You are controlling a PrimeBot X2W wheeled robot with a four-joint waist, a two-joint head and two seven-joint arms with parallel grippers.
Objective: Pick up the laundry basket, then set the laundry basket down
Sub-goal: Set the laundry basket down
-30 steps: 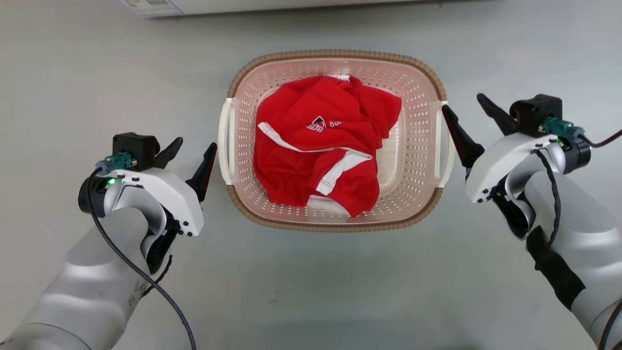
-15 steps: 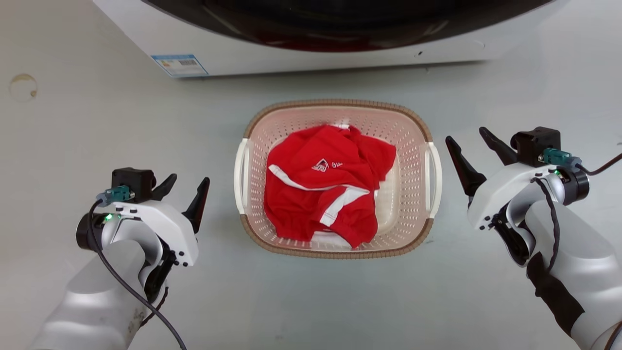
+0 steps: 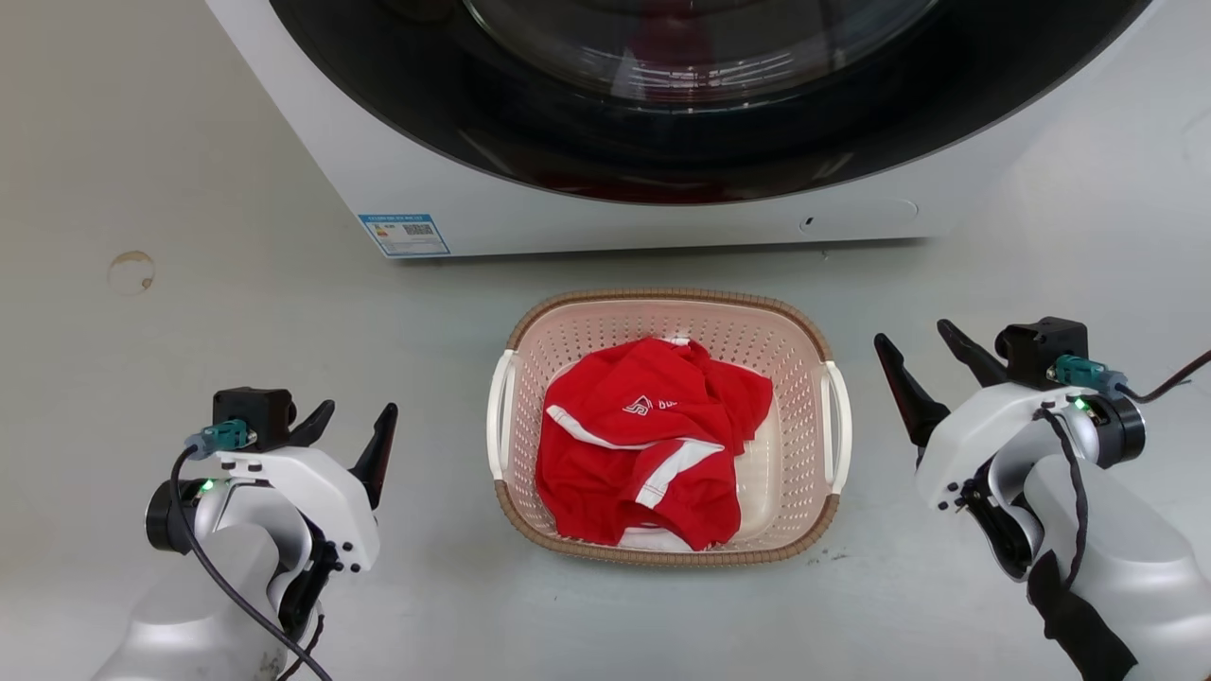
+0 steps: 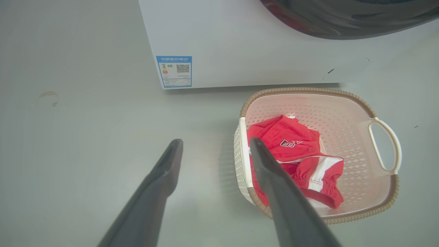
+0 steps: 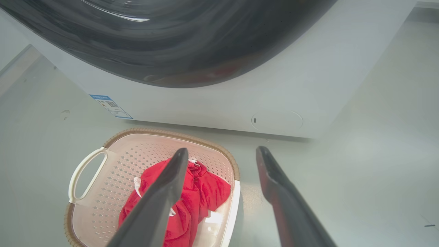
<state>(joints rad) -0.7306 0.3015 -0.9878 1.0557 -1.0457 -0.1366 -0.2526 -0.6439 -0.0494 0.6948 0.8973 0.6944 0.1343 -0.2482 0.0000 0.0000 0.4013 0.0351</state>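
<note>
At the lower left of the head view, one left gripper is hovering over the grey floor, its two dark jaws standing spread with nothing between them. At the lower right, one right gripper is hovering too, jaws wide and empty, near the basket's right handle but apart from it. Between them, at lower centre, one pale pink perforated plastic laundry basket with a brown woven-look rim and two white side handles is sitting on the floor, holding one crumpled red garment with white trim. Beyond, across the top of the frame, one white washing machine with a dark round door is standing, carrying one blue-edged label.
</note>
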